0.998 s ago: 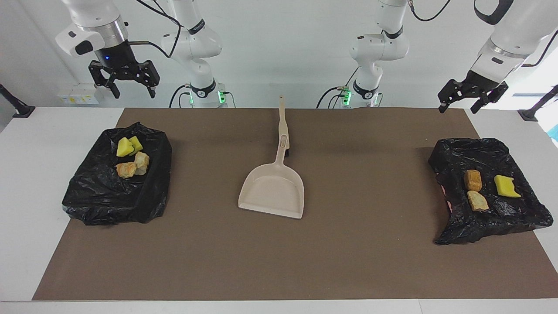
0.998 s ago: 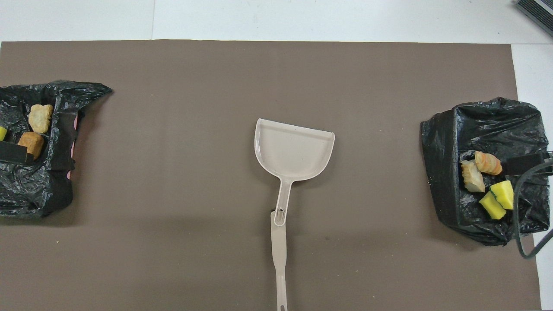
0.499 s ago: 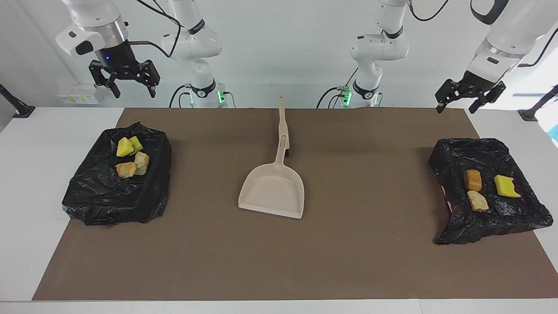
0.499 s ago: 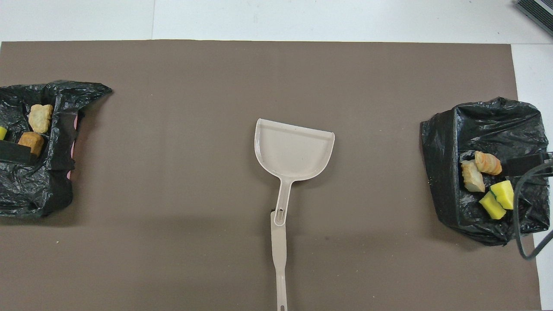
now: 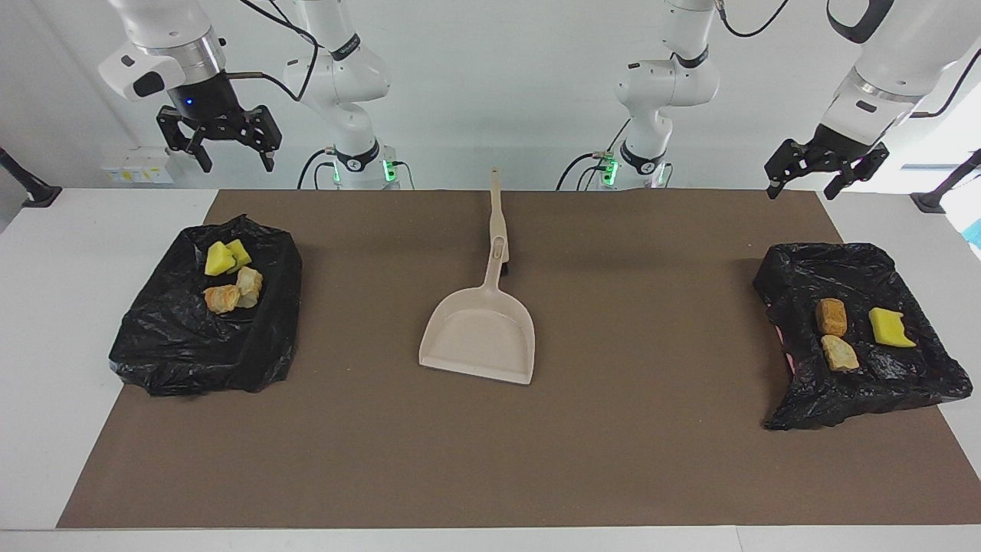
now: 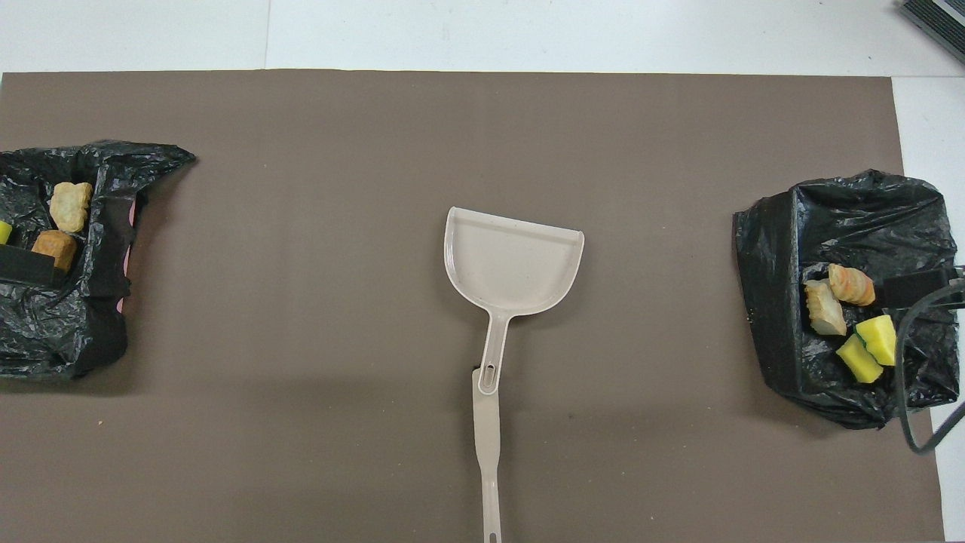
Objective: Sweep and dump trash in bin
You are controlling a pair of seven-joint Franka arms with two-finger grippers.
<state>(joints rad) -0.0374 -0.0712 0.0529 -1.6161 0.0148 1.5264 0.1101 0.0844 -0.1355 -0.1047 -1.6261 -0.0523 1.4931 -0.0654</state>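
Observation:
The trash lies in two black-bagged bins. In the bin [image 5: 184, 345] at the right arm's end are yellow-green sponge chunks [image 5: 226, 257] and bread pieces [image 5: 232, 291]; in the overhead view this bin [image 6: 769, 302] shows the same pieces [image 6: 867, 348]. The bin [image 5: 881, 383] at the left arm's end holds two bread pieces [image 5: 831, 316] and one sponge chunk [image 5: 890, 327]. A beige dustpan [image 5: 479, 337] lies mid-table, handle toward the robots. My right gripper [image 5: 236, 162] hangs open, high over its bin. My left gripper [image 5: 801, 190] hangs open, high above its bin, holding nothing.
A brown mat [image 5: 651, 460] covers most of the white table. The dustpan [image 6: 513, 260] has a beige hand brush lying at its handle. A black cable [image 6: 905, 392] hangs over the bin at the right arm's end.
The left gripper has held its place. Dustpan, bins and trash have not moved.

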